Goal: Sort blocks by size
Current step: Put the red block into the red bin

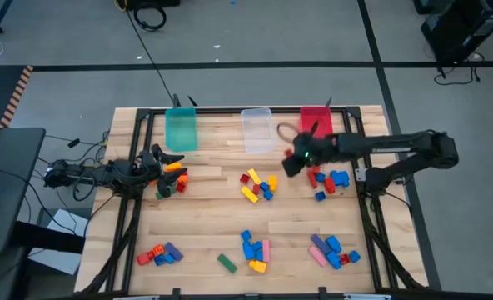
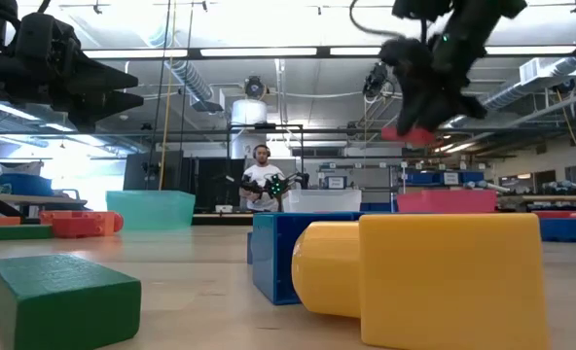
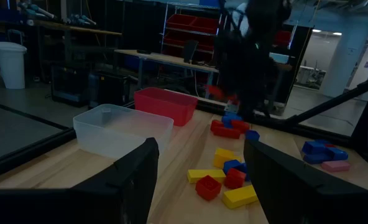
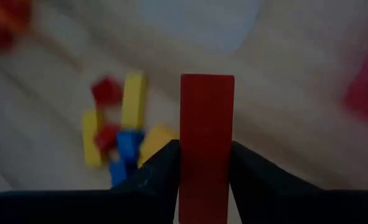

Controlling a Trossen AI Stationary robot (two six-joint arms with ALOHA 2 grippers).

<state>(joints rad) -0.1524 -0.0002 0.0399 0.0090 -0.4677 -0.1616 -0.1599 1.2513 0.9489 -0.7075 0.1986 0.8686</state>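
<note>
A long red block (image 4: 207, 137) is between the fingers of my right gripper (image 1: 290, 158), which is shut on it above the table between the middle pile (image 1: 257, 187) and the right pile of blocks (image 1: 328, 181). The low view shows this block (image 2: 410, 134) high over the table. My left gripper (image 3: 199, 177) stands open and level at the table's left side, beside a small pile of blocks (image 1: 171, 179), with nothing between its fingers. My right gripper pinches the red block's two long sides (image 4: 190, 168) between its two fingers, around the middle of its length. The block's length runs across the fingers, and its ends stick out on both sides of them. The fingers slant downward. The block is lifted clear of the table.
Three bins stand along the far edge: teal (image 1: 181, 129), clear (image 1: 256, 129) and red (image 1: 316, 121). More piles of blocks lie near the front edge (image 1: 161, 254), (image 1: 255, 250), (image 1: 334, 250), with a single green block (image 1: 226, 263). A person sits far behind the table (image 2: 262, 180).
</note>
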